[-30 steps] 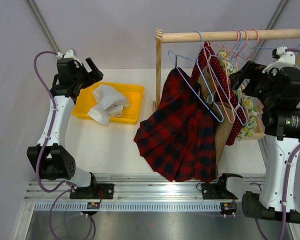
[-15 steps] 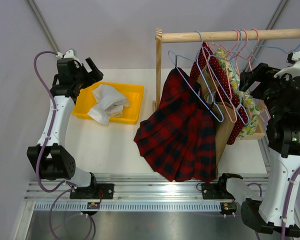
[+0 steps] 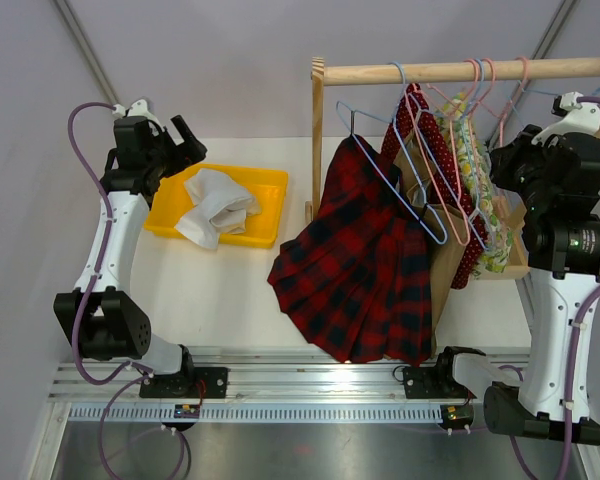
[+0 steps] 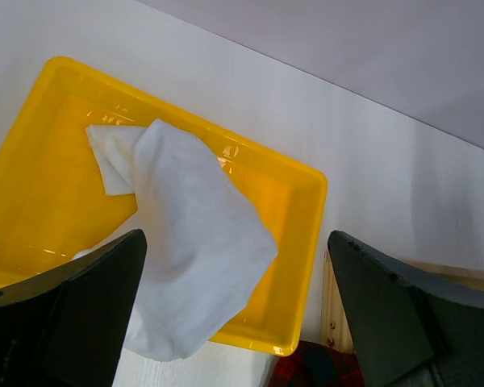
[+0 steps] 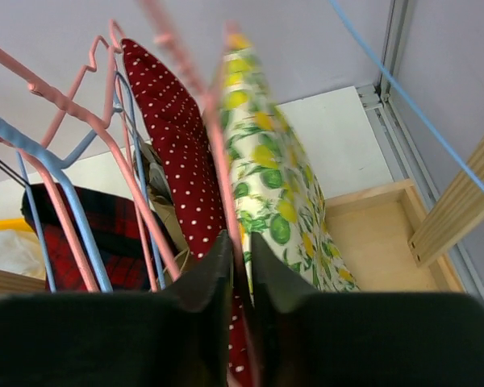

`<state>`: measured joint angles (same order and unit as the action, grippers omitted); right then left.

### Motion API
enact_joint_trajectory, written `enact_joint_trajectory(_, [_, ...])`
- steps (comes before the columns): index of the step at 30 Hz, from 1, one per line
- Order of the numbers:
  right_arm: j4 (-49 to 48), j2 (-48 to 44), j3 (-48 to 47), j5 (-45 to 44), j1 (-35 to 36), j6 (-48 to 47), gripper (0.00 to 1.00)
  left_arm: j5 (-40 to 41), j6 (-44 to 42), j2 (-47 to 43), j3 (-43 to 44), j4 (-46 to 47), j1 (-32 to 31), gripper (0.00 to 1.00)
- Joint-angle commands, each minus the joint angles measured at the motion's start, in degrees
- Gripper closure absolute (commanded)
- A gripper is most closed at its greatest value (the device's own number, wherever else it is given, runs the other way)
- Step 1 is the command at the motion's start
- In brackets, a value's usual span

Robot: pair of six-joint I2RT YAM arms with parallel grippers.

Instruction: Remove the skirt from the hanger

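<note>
The tartan skirt (image 3: 355,270) hangs at the rack's left end from a pale-blue wire hanger (image 3: 400,175), its hem spread on the table. It also shows in the right wrist view, where the skirt (image 5: 73,238) lies low left behind the blue hanger (image 5: 32,149). My right gripper (image 3: 502,160) is up at the rack's right side. In its wrist view the right gripper (image 5: 240,258) is shut on a pink hanger wire (image 5: 214,153), not on the skirt's hanger. My left gripper (image 3: 185,135) hovers open and empty over the yellow tray (image 4: 310,234).
A lemon-print garment (image 5: 282,193) and a red white-dotted garment (image 5: 173,129) hang right of the skirt, among several pink and blue hangers on the wooden rod (image 3: 460,70). A white cloth (image 4: 185,234) lies in the tray. A wooden box (image 5: 379,234) sits below the rack.
My right gripper has closed from wide open onto the pink hanger wire. The lemon-print garment and its hanger have shifted. The left arm has not moved.
</note>
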<state>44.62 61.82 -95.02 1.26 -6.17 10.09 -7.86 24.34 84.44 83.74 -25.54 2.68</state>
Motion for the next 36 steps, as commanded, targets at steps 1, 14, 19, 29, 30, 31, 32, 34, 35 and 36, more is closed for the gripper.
enact_joint_trajectory(1, [-2.7, -0.3, -0.1, -0.6, 0.0, -0.1, 0.89, -2.0, -1.1, -2.4, -0.5, 3.3, 0.0, 0.01])
enact_joint_trajectory(14, [1.4, -1.7, -10.2, -7.1, 0.1, -0.5, 1.00, 8.2, -15.1, 2.6, 36.9, -13.6, -26.7, 0.01])
enact_joint_trajectory(19, [2.2, -3.1, -13.4, -7.6, 0.4, -0.5, 1.00, 2.0, -15.5, 1.3, 43.0, -12.0, -37.3, 0.01])
enact_joint_trajectory(29, [6.3, -7.8, -17.7, -10.7, 1.0, 1.8, 1.00, -21.2, -15.7, -4.8, 25.9, 4.5, -53.6, 0.01])
enact_joint_trajectory(30, [6.3, -9.4, -17.4, -10.7, 0.9, 2.3, 1.00, -22.5, -15.6, -4.7, 25.2, 5.8, -54.9, 0.01])
enact_joint_trajectory(31, [6.4, -10.2, -16.9, -10.1, 0.8, 2.7, 1.00, -24.8, -15.3, -4.6, 23.6, 9.3, -56.2, 0.01])
enact_joint_trajectory(32, [6.6, -11.0, -16.0, -9.7, 0.9, 3.7, 1.00, -25.8, -14.5, -3.9, 23.1, 11.1, -59.0, 0.01])
enact_joint_trajectory(34, [6.0, -13.6, -13.9, -7.5, 0.8, 4.5, 1.00, -27.5, -14.1, -2.4, 23.3, 14.6, -61.6, 0.01])
enact_joint_trajectory(35, [5.7, -15.3, -13.1, -6.8, 0.9, 5.2, 1.00, -28.1, -13.1, -0.5, 23.7, 16.0, -63.8, 0.01])
enact_joint_trajectory(36, [5.4, -16.2, -12.2, -6.1, 1.0, 5.6, 1.00, -28.6, -12.6, 0.4, 24.2, 17.3, -64.5, 0.01])
